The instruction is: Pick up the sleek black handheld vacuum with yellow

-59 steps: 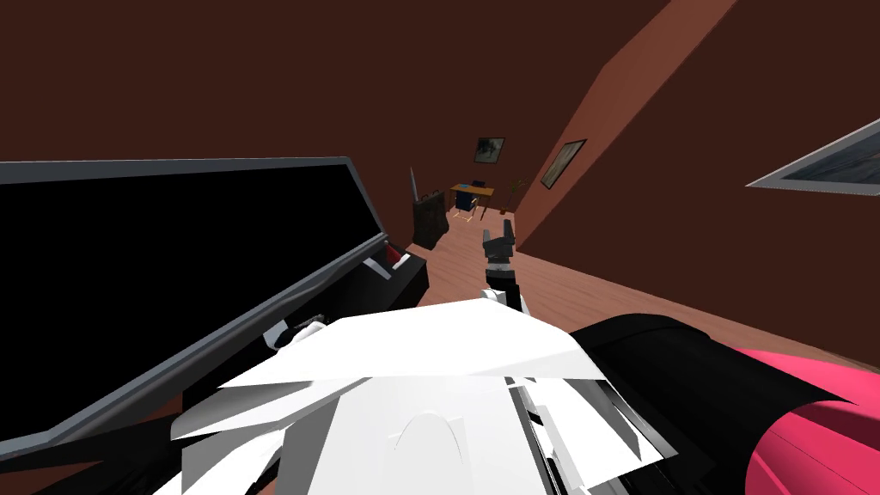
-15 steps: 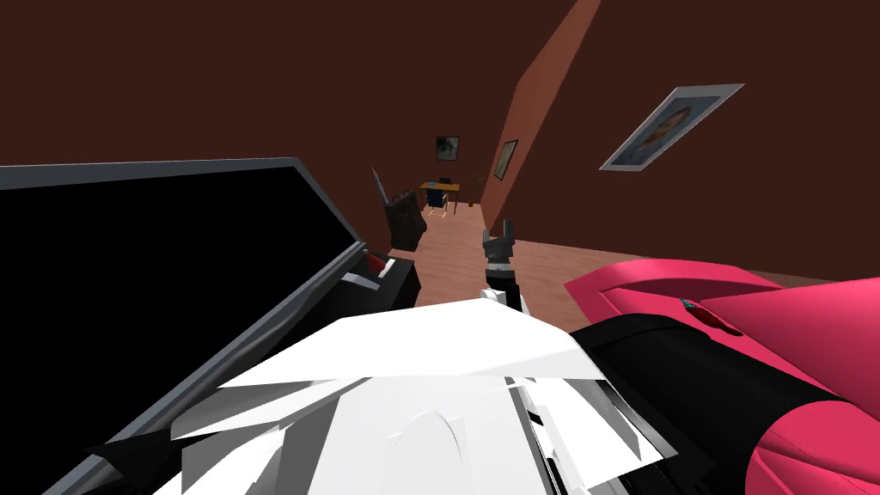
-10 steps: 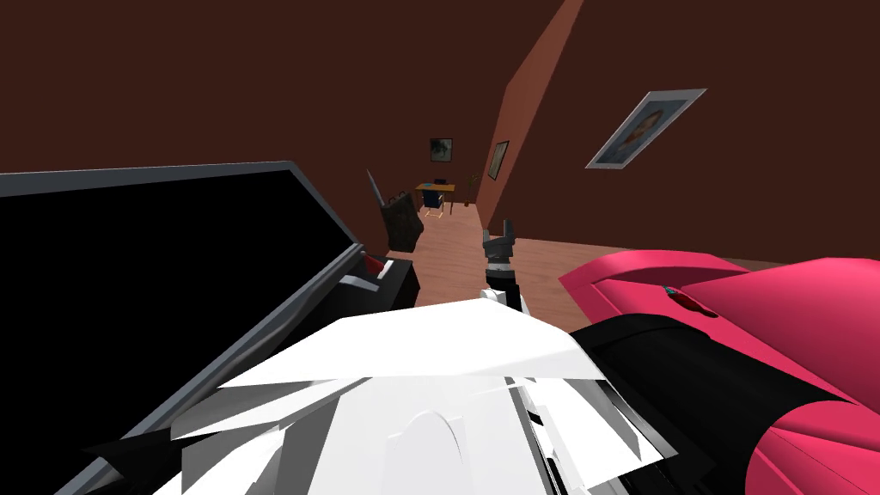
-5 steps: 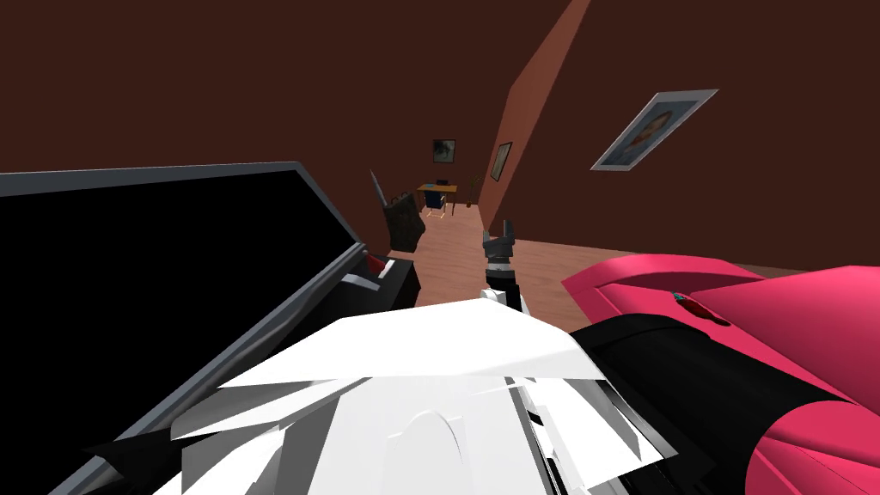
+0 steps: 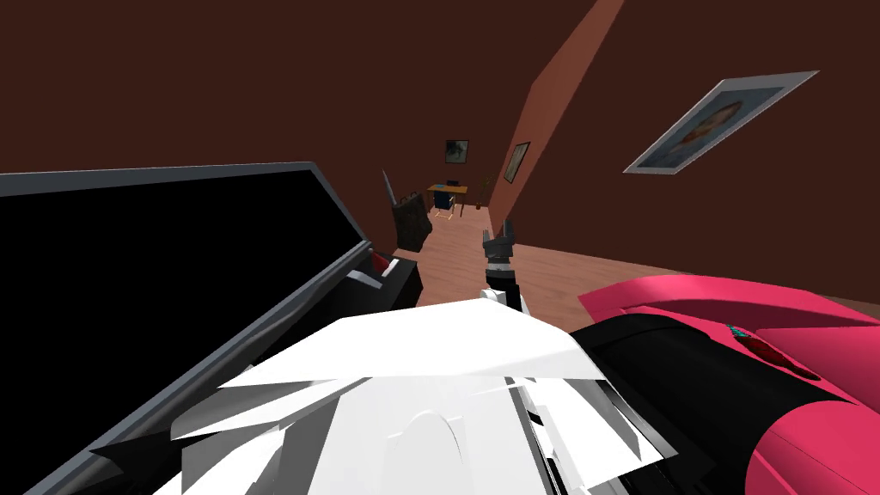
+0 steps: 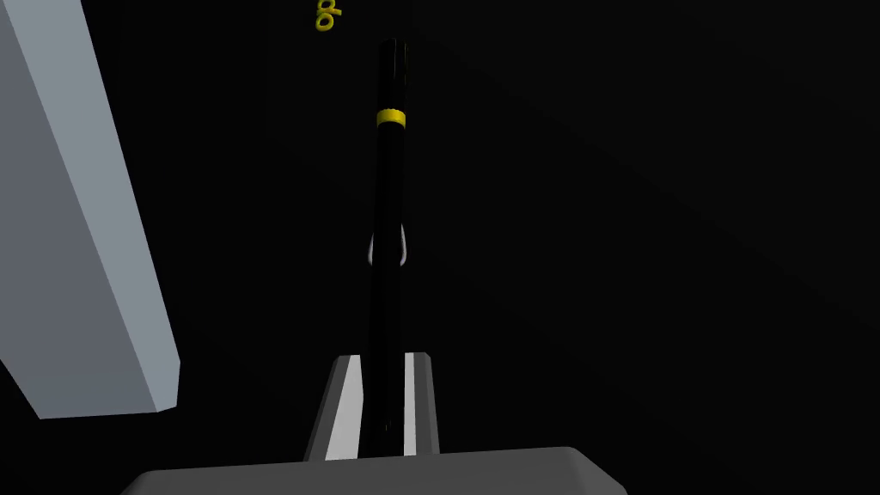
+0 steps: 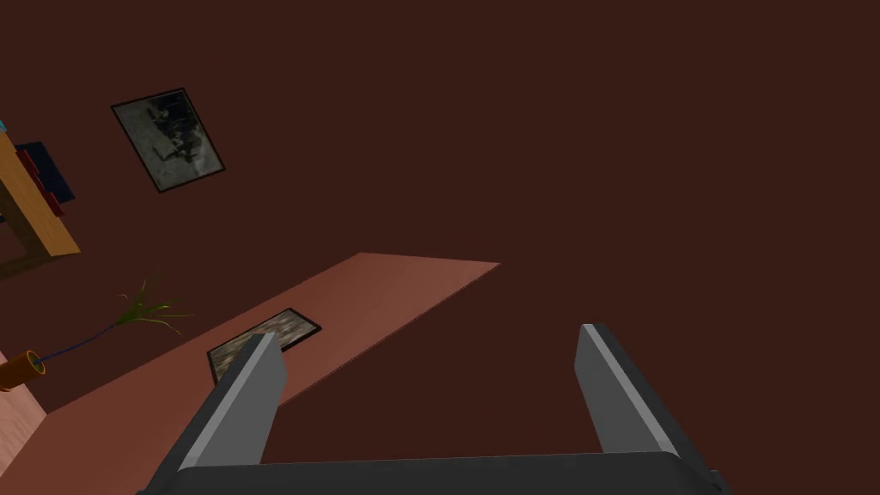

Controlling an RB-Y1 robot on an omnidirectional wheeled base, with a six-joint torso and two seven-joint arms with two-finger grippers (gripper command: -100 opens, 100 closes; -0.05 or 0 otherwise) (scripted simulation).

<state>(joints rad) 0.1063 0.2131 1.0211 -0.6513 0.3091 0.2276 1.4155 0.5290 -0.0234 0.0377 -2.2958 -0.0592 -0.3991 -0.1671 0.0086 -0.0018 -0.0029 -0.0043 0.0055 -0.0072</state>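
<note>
At the far left of the head view, a large black panel [image 5: 172, 275] with a grey frame [image 5: 86, 182] slants across the scene. A low black block [image 5: 391, 292] carrying a small red-and-white part [image 5: 382, 260] sits at the frame's lower corner. In the left wrist view, the left gripper [image 6: 384, 358] has its jaws clamped on the handheld vacuum [image 6: 388, 198], pressing both sides of its slim black body. The vacuum extends straight away from the gripper body and carries a yellow band [image 6: 390, 118] near its far end. A light grey slab [image 6: 86, 241] lies to one side of the vacuum, apart from it, and a small yellow mark [image 6: 325, 13] shows beyond the band. The surroundings there are black, so whether the vacuum rests on anything cannot be determined. In the centre of the head view, the right gripper [image 5: 499, 230] is held above the wooden floor [image 5: 550, 275], pointing forward. The right wrist view shows its jaws standing wide apart. Beyond it, a dark bag-like object [image 5: 411, 225] stands on the floor, and a small desk [image 5: 448, 188] stands at the far end of the room. To the right, a rounded pink form [image 5: 730, 301] with a black section [image 5: 679, 369] lies close by. Above it, a framed picture [image 5: 718, 120] hangs on the dark brown wall [image 5: 730, 223].
</note>
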